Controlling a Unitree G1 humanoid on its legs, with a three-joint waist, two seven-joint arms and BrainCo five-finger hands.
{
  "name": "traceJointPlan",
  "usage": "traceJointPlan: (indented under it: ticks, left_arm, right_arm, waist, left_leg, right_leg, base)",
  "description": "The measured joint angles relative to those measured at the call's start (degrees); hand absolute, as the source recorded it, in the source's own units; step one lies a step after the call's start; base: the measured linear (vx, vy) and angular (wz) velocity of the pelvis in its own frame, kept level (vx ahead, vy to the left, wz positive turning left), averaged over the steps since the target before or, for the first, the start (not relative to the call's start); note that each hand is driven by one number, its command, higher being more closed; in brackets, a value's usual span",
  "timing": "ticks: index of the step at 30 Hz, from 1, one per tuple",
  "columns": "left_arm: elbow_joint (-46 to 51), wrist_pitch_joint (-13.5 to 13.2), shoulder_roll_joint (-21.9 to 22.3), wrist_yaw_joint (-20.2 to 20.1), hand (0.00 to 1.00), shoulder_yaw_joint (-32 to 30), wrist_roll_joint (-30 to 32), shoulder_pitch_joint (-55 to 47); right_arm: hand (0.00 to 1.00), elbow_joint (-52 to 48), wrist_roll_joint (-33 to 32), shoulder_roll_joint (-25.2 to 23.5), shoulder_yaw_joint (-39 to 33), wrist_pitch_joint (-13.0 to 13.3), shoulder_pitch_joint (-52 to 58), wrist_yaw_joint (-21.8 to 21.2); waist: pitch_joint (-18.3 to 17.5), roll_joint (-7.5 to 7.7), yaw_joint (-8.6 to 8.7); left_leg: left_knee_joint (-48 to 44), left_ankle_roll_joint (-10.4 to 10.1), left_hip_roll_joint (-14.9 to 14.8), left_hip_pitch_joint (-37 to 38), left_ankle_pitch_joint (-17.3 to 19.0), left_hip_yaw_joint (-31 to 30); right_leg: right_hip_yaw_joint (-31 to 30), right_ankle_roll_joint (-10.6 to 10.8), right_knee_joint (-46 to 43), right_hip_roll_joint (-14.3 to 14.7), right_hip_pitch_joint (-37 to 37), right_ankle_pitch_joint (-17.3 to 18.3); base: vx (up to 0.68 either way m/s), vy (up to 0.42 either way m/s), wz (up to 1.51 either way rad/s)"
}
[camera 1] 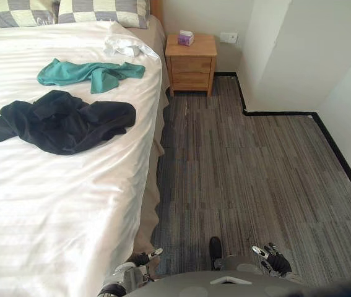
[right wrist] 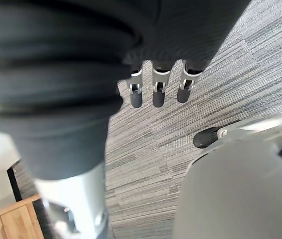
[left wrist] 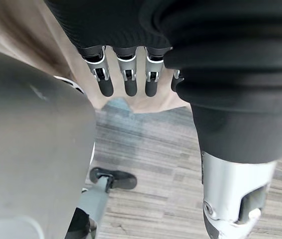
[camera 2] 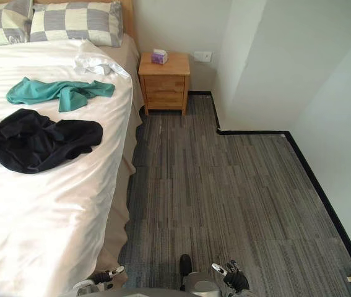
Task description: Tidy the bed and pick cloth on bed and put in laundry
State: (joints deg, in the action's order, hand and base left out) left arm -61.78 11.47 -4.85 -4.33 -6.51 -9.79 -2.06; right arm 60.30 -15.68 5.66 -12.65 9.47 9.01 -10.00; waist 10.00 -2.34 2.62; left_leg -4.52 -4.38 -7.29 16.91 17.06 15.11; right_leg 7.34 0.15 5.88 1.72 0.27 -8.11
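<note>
A black garment [camera 1: 64, 120] lies crumpled on the white bed [camera 1: 51, 210], toward its right side. Beyond it a teal cloth [camera 1: 91, 73] is spread out, and a small white cloth [camera 1: 121, 45] sits near the pillows. My left hand [camera 1: 139, 260] hangs low beside the bed's near corner with straight fingers [left wrist: 126, 79] and holds nothing. Over the carpet at the lower right, my right hand [camera 1: 273, 258] hangs with its fingers [right wrist: 158, 87] relaxed and empty. Both hands are far from the clothes.
Two checked pillows [camera 1: 101, 11] lie at the head of the bed. A wooden nightstand [camera 1: 190, 62] with a small purple tissue box [camera 1: 186, 38] stands beside the bed. Grey striped carpet [camera 1: 255, 179] runs to the right, bounded by white walls with black skirting [camera 1: 342, 161].
</note>
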Motion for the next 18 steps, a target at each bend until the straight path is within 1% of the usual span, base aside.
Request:
traceJointPlan:
  ticks: [1,2,3,4,5,6,7,8,9,10,11,12,13,14,15,16,18]
  left_arm:
    - [0.1,-0.9,0.0,0.5,0.00,0.9,1.0,0.1]
    - [0.9,-1.7,0.0,0.6,0.00,2.1,2.5,0.2]
    - [1.2,-2.6,0.0,0.6,0.00,2.4,3.2,0.6]
    - [1.5,-3.1,0.0,0.6,0.00,2.4,3.4,0.9]
    - [2.1,-3.7,0.0,0.7,0.00,2.6,3.7,1.0]
    - [2.2,-4.6,-0.1,1.0,0.00,2.4,3.6,0.3]
    - [2.2,-5.5,-0.5,1.2,0.00,2.2,3.6,0.3]
    - [3.4,-6.6,-0.5,1.6,0.00,1.7,3.7,0.5]
    - [4.0,-7.5,-0.2,1.9,0.00,1.3,3.8,0.5]
    - [6.3,-9.9,0.2,2.1,0.00,0.3,4.3,0.3]
    - [7.7,-11.2,0.7,1.6,0.00,-1.1,4.2,0.3]
    - [9.1,-12.8,1.3,0.7,0.00,-2.5,4.1,0.3]
    - [9.4,-13.7,1.4,0.4,0.00,-2.6,4.1,0.3]
    - [10.0,-14.7,1.4,0.0,0.00,-2.8,4.1,0.1]
    - [10.7,-15.1,1.7,-0.3,0.00,-3.0,3.4,-0.4]
    - [11.1,-15.1,1.9,-0.3,0.00,-3.0,3.2,-0.9]
    - [11.1,-15.3,2.8,-0.3,0.00,-3.3,1.4,-1.4]
  right_arm:
    - [0.00,-0.6,-0.7,0.0,0.1,-0.2,0.1,0.5]
    - [0.00,-1.0,-1.1,0.0,0.1,-0.5,0.1,0.9]
    - [0.00,-1.5,-1.9,0.2,0.1,-0.8,-0.2,1.2]
    - [0.00,-2.2,-2.2,0.2,0.1,-1.1,-0.3,1.2]
    - [0.00,-3.2,-2.7,0.3,0.4,-1.4,-0.1,1.2]
    - [0.00,-4.0,-3.2,0.5,1.4,-1.7,0.1,1.3]
    - [0.00,-4.2,-3.2,0.6,2.7,-2.0,0.1,1.3]
    - [0.00,-4.2,-3.3,1.1,3.4,-2.5,0.8,1.2]
    - [0.00,-4.3,-3.4,1.4,3.7,-2.5,1.0,1.2]
    - [0.00,-4.8,-3.4,2.0,4.2,-2.7,1.0,1.1]
    - [0.00,-5.1,-3.4,2.3,4.4,-2.9,0.9,1.2]
    - [0.00,-5.1,-3.4,2.6,4.2,-2.9,0.1,1.1]
    - [0.00,-5.0,-3.6,2.8,4.2,-2.9,-0.2,1.0]
    - [0.00,-4.7,-3.9,2.5,4.2,-2.9,-0.3,0.7]
    - [0.00,-4.9,-4.6,2.0,3.7,-2.9,-0.3,0.1]
    - [0.00,-5.1,-4.9,1.9,3.6,-2.9,-0.3,0.0]
    - [0.00,-5.8,-4.8,1.5,3.5,-2.9,-0.2,-0.7]
  waist:
    - [0.4,-0.34,0.05]
    - [0.4,-0.49,0.06]
    - [1.0,-0.64,-0.04]
    - [1.6,-0.70,-0.15]
    - [1.9,-0.70,0.04]
    - [2.0,-0.56,0.02]
    - [2.8,0.68,-0.14]
    - [3.9,0.29,0.38]
    - [4.2,-0.15,0.40]
    - [5.5,-0.71,-0.31]
    - [6.3,-1.25,-0.42]
    - [7.4,-2.09,-0.41]
    - [7.8,-1.95,-0.36]
    - [8.1,-1.34,-0.78]
    - [8.1,-1.11,-1.52]
    - [8.1,-1.10,-1.62]
    - [8.1,-0.88,-1.95]
  left_leg:
    - [0.0,-0.1,-0.4,-0.3,0.0,0.2]
    - [-0.2,-0.7,-0.8,-1.3,0.2,0.5]
    - [-1.1,-1.8,-1.6,-2.3,0.9,1.7]
    - [-1.9,-2.4,-1.9,-2.7,1.3,2.0]
    - [-4.3,-4.7,-2.9,-4.2,2.6,3.3]
    - [-7.2,-5.8,-3.5,-4.9,3.2,5.1]
    - [-14.8,-6.5,-4.0,-6.7,3.6,7.4]
    - [-31.9,-5.3,-7.8,-12.9,1.9,7.9]
    - [-39.9,-3.0,-9.8,-16.3,-1.8,7.0]
    - [-51.9,-0.2,-11.4,-22.7,-13.6,1.7]
    - [-58.3,-1.8,-10.7,-26.8,-13.8,-1.9]
    - [-63.1,-2.1,-8.5,-31.2,-10.5,-3.9]
    - [-63.6,-2.1,-6.8,-33.0,-9.3,-3.8]
    - [-60.5,-2.0,-4.4,-34.6,-7.7,-2.5]
    - [-53.1,-1.1,-2.8,-34.8,-6.7,0.0]
    - [-48.7,-0.6,-2.2,-34.9,-6.4,1.1]
    - [-30.3,0.0,0.0,-33.8,-7.0,3.6]
  right_leg:
    - [0.9,-0.2,-0.3,0.1,-0.3,0.1]
    - [2.0,-0.6,-1.6,0.2,-1.7,0.8]
    - [2.9,-1.1,-6.8,0.3,-5.1,3.1]
    - [3.2,-1.2,-10.4,0.2,-6.8,4.6]
    - [4.7,-1.7,-18.5,-0.1,-11.4,8.7]
    - [7.3,-1.8,-24.5,-1.1,-13.7,12.3]
    - [8.3,-3.6,-28.6,-2.6,-14.4,16.2]
    - [8.2,-4.4,-30.0,-2.3,-13.4,18.7]
    - [7.9,-5.2,-29.7,-1.6,-12.4,19.3]
    - [6.0,-6.0,-28.0,-0.7,-9.5,19.7]
    - [4.2,-6.5,-26.9,0.1,-7.8,20.0]
    - [2.5,-7.8,-26.0,0.6,-5.4,20.5]
    - [1.6,-8.2,-25.7,0.6,-4.2,20.9]
    - [-0.3,-7.4,-24.5,0.7,-1.5,20.6]
    - [-2.1,-6.6,-22.2,1.5,1.0,20.6]
    - [-3.0,-6.1,-21.0,2.1,2.4,20.6]
    - [-5.3,-5.9,-17.1,3.6,6.2,20.6]
  base:
    - [0.00,0.000,0.00]
    - [0.04,-0.029,-0.15]
    - [0.03,-0.024,-0.26]
    - [0.05,-0.074,-0.32]
    - [0.05,-0.094,-0.29]
    - [0.13,-0.160,-0.31]
    - [0.14,-0.216,-0.24]
    - [0.14,-0.240,-0.17]
    - [0.15,-0.275,-0.29]
    - [0.17,-0.173,-0.54]
    - [0.33,-0.197,-0.79]
    - [0.30,-0.122,-0.73]
    - [0.38,-0.167,-0.86]
    - [0.32,-0.148,-0.98]
    - [0.34,-0.151,-0.99]
    - [0.29,-0.116,-0.84]
    - [0.40,-0.101,-0.59]
